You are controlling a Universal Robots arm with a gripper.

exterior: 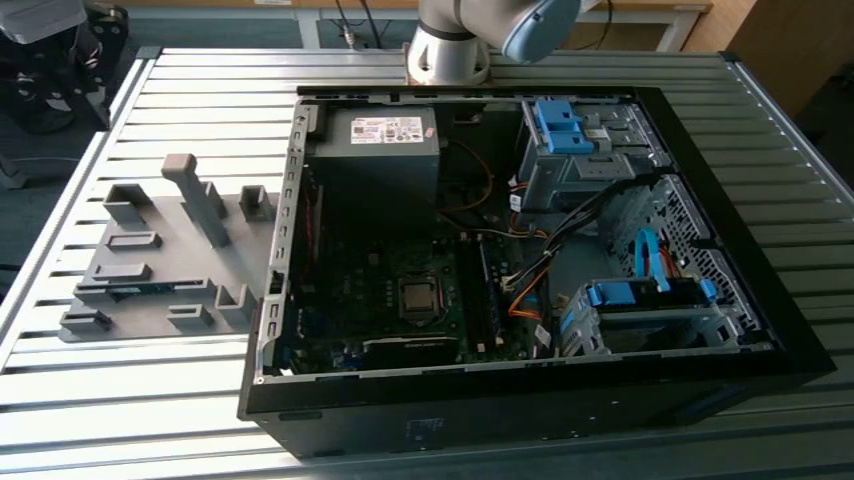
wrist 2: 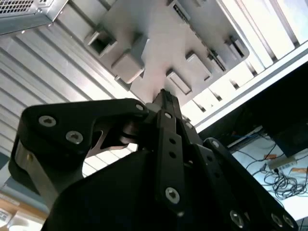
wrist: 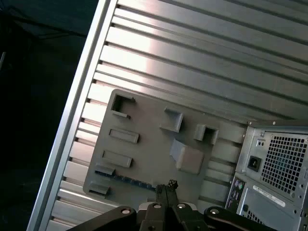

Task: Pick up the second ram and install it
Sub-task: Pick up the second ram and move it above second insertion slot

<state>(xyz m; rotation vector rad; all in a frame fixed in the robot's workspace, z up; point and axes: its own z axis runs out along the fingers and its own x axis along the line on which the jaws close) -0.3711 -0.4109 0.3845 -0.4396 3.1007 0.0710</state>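
The gripper, fingertips closed together, hangs above the grey fixture plate on the ribbed aluminium table. The second ram appears as a thin blue-green strip on the plate, near the fingertips. The computer case sits just beside the plate, with its ventilation grille and power socket visible.

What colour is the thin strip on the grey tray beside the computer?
Blue-green. That strip is the second ram, and it shows best in the first wrist view.
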